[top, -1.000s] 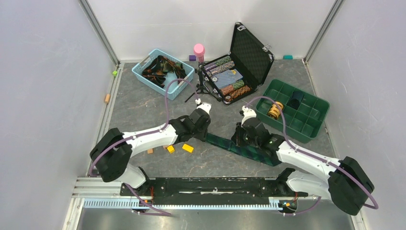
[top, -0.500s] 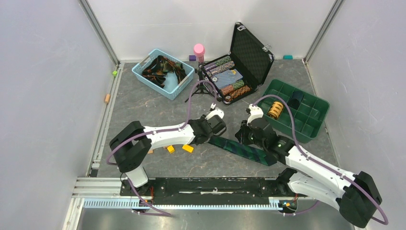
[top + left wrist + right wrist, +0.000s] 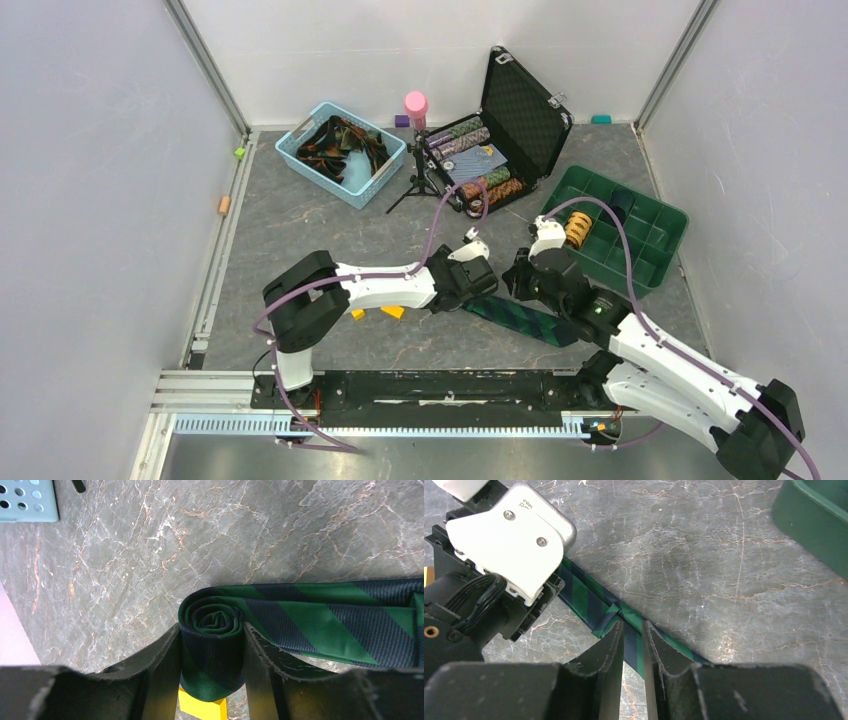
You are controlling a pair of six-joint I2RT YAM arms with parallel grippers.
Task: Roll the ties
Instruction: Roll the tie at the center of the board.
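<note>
Striped tie (image 3: 300,625): coil between left jaws, flat strip below right jaws.

The left gripper (image 3: 480,286) now leans farther right over the green-and-navy striped tie (image 3: 524,319) than 1 second ago, with its fingers in about the same place. The flat stretch of tie left beyond the roll (image 3: 212,617) is about as long as before. The right gripper (image 3: 518,283) has shifted right, nearer the green tray (image 3: 655,264).

Lab test cell: white panel walls (image 3: 100,150), alu frame (image 3: 207,65).
</note>
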